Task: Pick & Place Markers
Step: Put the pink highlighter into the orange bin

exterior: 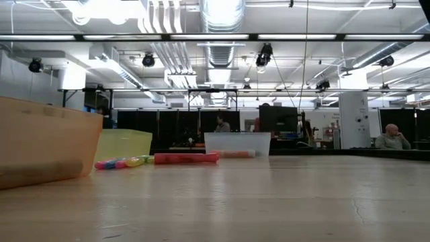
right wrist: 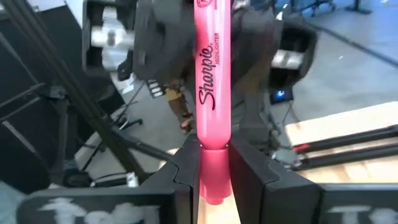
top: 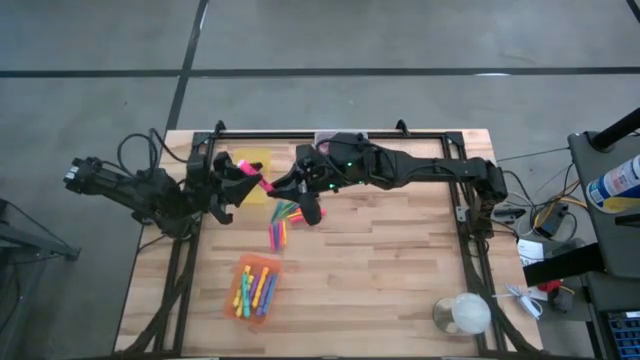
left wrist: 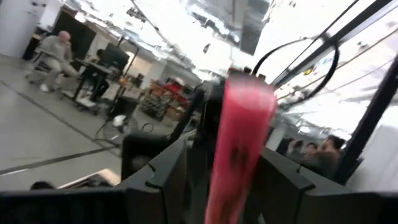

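A pink highlighter marker [top: 262,183] hangs in the air between my two grippers, above the table's far left part. My left gripper [top: 240,172] is still part open around its left end and my right gripper [top: 288,186] is shut on its right end. Loose markers [top: 283,218] lie in a pile on the table just near of the grippers; in the low view these markers [exterior: 185,158] rest flat on the wood. More markers lie in the orange bin [top: 256,288]. My left gripper has one end of the pink marker [left wrist: 239,143] between its two fingers [left wrist: 168,174], which lie along it; the marker points away toward the right arm and is clear of the table. My right gripper pinches the marker's other end [right wrist: 211,158] between its two fingers [right wrist: 186,168], level, from the table's right. The marker's printed barrel [right wrist: 210,74] runs on into the left gripper.
A yellow bin [top: 252,165] sits under the left gripper and a clear bin [exterior: 236,143] at the far edge. A round clear container [top: 462,315] stands at the near right corner. The dark frame rails [top: 465,215] border the table. People sit in the room behind.
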`<state>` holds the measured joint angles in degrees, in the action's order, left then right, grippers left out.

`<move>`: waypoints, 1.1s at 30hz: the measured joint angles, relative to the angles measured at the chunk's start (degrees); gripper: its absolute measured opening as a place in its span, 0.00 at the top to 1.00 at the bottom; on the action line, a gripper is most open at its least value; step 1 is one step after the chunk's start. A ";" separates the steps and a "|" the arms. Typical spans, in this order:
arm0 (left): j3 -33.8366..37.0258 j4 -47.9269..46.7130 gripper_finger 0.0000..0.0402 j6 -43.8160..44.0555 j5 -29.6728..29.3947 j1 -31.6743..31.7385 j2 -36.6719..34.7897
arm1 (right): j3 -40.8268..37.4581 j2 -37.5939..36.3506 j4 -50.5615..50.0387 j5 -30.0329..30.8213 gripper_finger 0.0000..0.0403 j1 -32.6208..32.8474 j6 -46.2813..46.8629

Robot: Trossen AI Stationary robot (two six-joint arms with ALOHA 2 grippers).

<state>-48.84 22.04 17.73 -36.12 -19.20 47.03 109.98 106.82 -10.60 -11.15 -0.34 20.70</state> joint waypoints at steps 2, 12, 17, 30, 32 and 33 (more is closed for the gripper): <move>0.00 1.17 0.59 0.10 0.43 -0.01 -0.07 | 0.10 0.05 0.09 -0.18 0.86 0.09 -0.31; 0.00 1.54 0.71 4.57 0.28 -0.02 -0.38 | 0.14 -0.12 0.10 0.52 0.86 0.11 -0.68; 0.00 1.36 0.83 4.73 -0.08 0.00 -0.38 | -0.04 -0.12 0.09 0.61 0.85 0.11 -0.25; 0.00 -9.60 0.83 17.05 1.22 0.00 -4.57 | 0.08 -0.30 -7.10 0.35 0.54 0.12 -1.76; 0.00 -13.40 0.83 23.25 2.26 -0.03 -5.94 | 0.08 -0.50 -11.08 0.38 0.49 0.13 -6.66; 0.00 -15.52 0.83 26.31 2.45 -0.03 -6.58 | 0.08 -0.56 -12.58 0.39 0.48 0.11 -9.27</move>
<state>-48.84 6.52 44.04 -33.68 -19.23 40.45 110.06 106.26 -23.17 -10.76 -0.23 11.44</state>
